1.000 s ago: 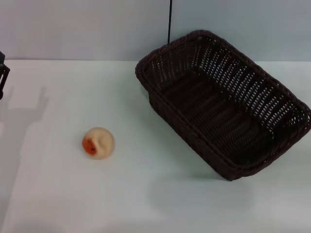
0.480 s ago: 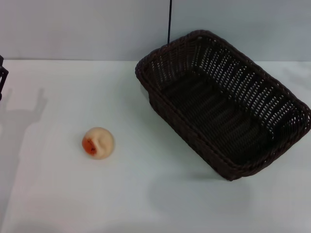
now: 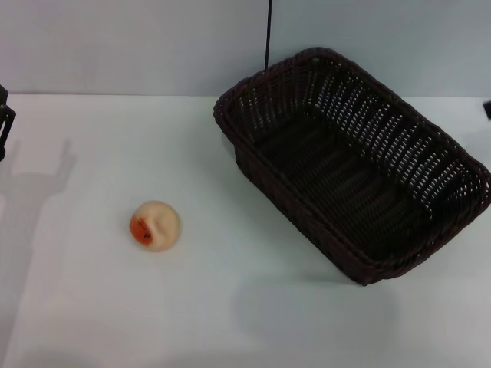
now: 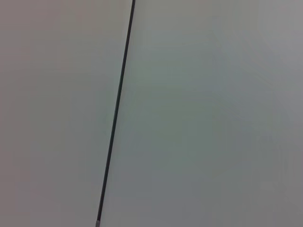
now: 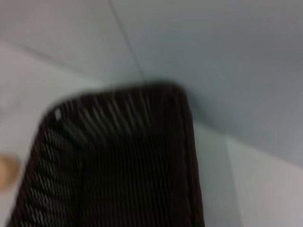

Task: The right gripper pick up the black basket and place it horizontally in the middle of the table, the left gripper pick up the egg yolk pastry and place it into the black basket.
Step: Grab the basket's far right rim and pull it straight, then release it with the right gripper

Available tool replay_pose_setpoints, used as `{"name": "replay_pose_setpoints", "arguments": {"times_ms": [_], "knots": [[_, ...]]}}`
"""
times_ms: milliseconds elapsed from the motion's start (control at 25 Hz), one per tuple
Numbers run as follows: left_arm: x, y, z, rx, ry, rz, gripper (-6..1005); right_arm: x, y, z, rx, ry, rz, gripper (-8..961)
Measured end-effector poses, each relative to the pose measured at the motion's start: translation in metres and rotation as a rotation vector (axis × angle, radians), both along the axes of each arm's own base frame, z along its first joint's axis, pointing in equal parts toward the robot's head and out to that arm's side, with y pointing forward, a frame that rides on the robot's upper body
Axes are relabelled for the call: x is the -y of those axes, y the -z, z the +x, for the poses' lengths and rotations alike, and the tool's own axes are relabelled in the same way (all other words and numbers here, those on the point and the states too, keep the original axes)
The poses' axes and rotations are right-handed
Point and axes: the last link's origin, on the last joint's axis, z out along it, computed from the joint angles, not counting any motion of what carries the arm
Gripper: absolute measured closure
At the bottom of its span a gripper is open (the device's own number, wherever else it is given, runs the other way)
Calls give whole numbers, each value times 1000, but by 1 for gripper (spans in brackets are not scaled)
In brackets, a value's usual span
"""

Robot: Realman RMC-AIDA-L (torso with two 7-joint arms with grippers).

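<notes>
The black basket (image 3: 357,161) sits on the white table at the right, set diagonally, empty inside. It also fills the lower part of the right wrist view (image 5: 118,165). The egg yolk pastry (image 3: 155,225) lies on the table at the left of centre, its orange-red patch facing left; a sliver of it shows in the right wrist view (image 5: 7,171). Only a black piece of the left gripper (image 3: 4,115) shows at the left edge of the head view. A small dark bit of the right gripper (image 3: 487,109) shows at the right edge, beyond the basket.
The white table (image 3: 230,307) runs to a pale wall at the back. A thin black vertical line (image 3: 268,34) runs down the wall behind the basket and also shows in the left wrist view (image 4: 116,113). The left arm's shadow falls on the table's left side.
A dark bit of the right gripper has come into view at the right edge of the head view. The left gripper has stayed still at the left edge. Basket and pastry have not moved.
</notes>
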Motion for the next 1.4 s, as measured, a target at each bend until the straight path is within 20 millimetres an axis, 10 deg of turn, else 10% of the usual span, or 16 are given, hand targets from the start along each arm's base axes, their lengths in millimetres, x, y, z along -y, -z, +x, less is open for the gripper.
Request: {"name": "replay_pose_setpoints", "arguments": {"times_ms": [1400], "knots": [[4,4,-3,2,-18,-17,169,-3,78,28,150,66,-154,378]]}}
